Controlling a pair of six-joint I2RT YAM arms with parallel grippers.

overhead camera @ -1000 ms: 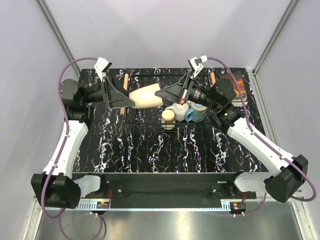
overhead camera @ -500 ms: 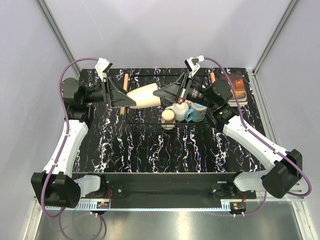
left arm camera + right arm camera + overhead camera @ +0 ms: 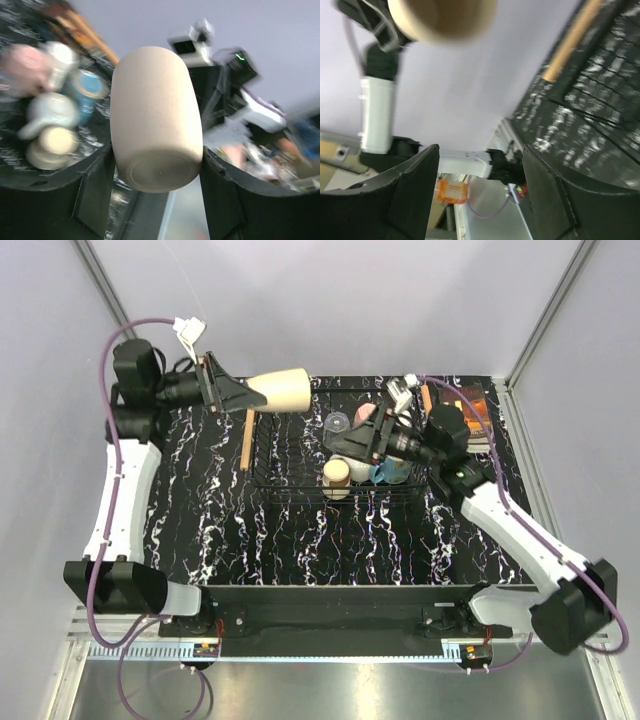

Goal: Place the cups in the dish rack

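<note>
— What stands on the worktop [image 3: 300, 540]?
— The rack [image 3: 247, 435], at the far side, with cups [image 3: 360, 465] clustered in its right half.
— And the arms?
— The left arm stands tall, the left end effector [image 3: 255, 396] clamped on a cream cup [image 3: 285, 390] held sideways in the air above the rack's far left corner. The right arm stretches low over the rack, the right end effector [image 3: 345, 445] spread apart and empty.
</note>
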